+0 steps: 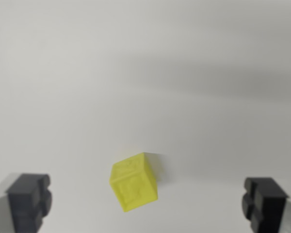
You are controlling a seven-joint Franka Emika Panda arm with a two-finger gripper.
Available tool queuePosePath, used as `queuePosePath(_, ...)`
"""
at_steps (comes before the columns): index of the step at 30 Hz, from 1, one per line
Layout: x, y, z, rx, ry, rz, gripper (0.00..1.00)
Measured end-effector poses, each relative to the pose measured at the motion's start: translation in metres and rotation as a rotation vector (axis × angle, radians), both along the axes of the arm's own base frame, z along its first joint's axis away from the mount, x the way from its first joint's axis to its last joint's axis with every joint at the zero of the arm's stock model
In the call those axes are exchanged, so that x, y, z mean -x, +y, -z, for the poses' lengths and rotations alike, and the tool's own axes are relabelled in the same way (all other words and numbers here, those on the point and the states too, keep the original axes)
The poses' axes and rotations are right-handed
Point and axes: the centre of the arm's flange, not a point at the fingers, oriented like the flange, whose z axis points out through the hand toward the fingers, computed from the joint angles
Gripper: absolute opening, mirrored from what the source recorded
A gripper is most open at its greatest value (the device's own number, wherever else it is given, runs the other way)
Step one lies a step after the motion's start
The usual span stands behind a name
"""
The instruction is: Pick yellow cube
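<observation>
From the wrist view I note one small yellow plastic cube (134, 182) resting on the plain white matte surface (136, 73), low in the frame and slightly toward the wrist view's left of centre. It sits turned at an angle, one corner toward the camera; faint embossed marks show on its faces, too blurred for me to read. The tool (148, 201) is spread wide — its two dark grey fingers (30, 196) stand at the bottom corners of the frame, well apart. The cube lies between them, touching neither, nearer the finger on the wrist view's left. The tool holds nothing. A soft grey shadow crosses the surface in the upper right — its source is out of frame.
</observation>
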Motion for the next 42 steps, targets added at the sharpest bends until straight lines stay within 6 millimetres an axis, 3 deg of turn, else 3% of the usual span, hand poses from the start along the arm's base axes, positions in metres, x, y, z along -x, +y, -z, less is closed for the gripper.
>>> queuePosePath(42, 0.071, 0.001, 0.105, -0.011, 0.009, -0.243, 1.0)
